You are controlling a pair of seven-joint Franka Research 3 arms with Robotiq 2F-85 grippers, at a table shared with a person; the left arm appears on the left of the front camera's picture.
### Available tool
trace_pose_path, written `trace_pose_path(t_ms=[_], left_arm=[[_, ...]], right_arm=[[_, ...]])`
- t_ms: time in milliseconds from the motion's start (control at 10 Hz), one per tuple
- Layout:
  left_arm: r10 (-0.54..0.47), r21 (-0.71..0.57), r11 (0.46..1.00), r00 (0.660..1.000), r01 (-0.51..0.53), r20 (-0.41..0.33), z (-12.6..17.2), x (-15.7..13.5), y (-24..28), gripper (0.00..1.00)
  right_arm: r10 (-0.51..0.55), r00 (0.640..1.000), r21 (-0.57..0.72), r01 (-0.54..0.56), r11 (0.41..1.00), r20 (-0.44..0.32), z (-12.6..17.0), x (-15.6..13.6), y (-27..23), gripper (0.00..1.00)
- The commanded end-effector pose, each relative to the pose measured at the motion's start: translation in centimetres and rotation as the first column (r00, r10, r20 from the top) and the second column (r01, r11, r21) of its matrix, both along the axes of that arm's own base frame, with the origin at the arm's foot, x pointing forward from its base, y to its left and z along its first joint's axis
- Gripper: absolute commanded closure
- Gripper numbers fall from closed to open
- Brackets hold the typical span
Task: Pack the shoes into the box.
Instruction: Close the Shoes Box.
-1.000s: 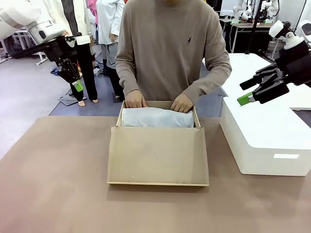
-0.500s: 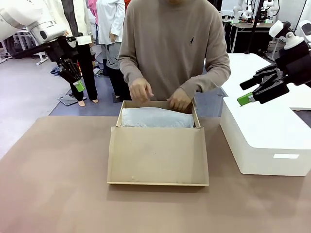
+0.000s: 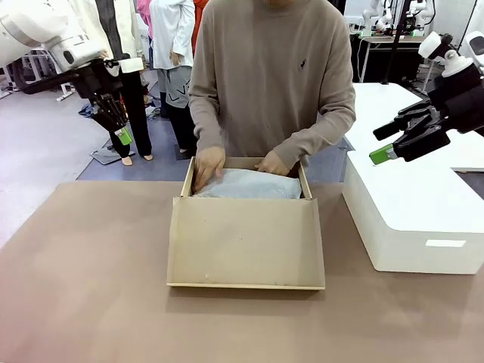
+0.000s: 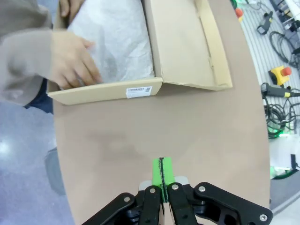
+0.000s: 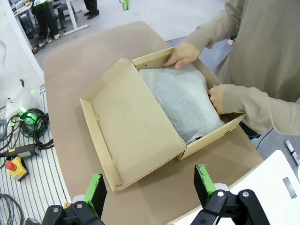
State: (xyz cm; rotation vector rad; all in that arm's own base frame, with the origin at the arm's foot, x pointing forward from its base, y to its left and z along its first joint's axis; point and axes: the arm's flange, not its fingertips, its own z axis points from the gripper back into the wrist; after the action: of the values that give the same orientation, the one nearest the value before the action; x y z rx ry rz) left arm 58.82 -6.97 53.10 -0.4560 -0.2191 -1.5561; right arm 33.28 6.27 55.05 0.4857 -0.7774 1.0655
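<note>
Tissue paper (image 3: pixel 249 184) covered the box (image 3: pixel 246 242) on the tabletop (image 3: pixel 91 265), shoes presumably beneath, while the person's hands (image 3: pixel 208 165) tucked it; left jaws pressed together and right jaws spread hung clear, leaving room.

The front camera faces the person (image 3: pixel 272 76) across the table (image 3: pixel 91 302). Both wrist cameras look down from well above, sharing the box (image 5: pixel 136 126).

A brown table (image 3: pixel 83 287) spreads across the lower frame. Beyond it, at upper left, the grey floor (image 3: pixel 38 144) has a pale sheen under even indoor light. At upper right stands a white table (image 3: pixel 378 106), with a bench on dark legs (image 3: pixel 378 39) farther back. At the lower left of the right wrist view, cables (image 5: pixel 11 129) trail beside a yellow box with a red button (image 5: pixel 18 168).
</note>
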Motion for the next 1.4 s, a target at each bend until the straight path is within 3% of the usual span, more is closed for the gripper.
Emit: trace_pose_path(t_ms=[0,500,700,1300], left_arm=[[-0.018,-0.041,0.999,1.0,0.017,-0.01,-2.1,0.6,0.4,1.0],[0.053,-0.199,0.978,0.995,-0.068,-0.078,-7.1,0.8,2.0,1.0],[0.067,-0.188,0.979,0.995,-0.079,-0.072,-8.3,0.6,2.1,1.0],[0.075,-0.163,0.982,0.992,-0.091,-0.102,-7.8,1.2,2.1,1.0]], right_arm=[[0.025,0.999,0.03,-0.025,0.999,0.022,0.1,0.5,0.0,0.0],[0.025,0.999,0.03,-0.025,0.999,0.022,0.1,0.5,0.0,0.0],[0.025,0.999,0.03,-0.025,0.999,0.022,0.1,0.5,0.0,0.0],[0.025,0.999,0.03,-0.025,0.999,0.022,0.1,0.5,0.0,0.0]])
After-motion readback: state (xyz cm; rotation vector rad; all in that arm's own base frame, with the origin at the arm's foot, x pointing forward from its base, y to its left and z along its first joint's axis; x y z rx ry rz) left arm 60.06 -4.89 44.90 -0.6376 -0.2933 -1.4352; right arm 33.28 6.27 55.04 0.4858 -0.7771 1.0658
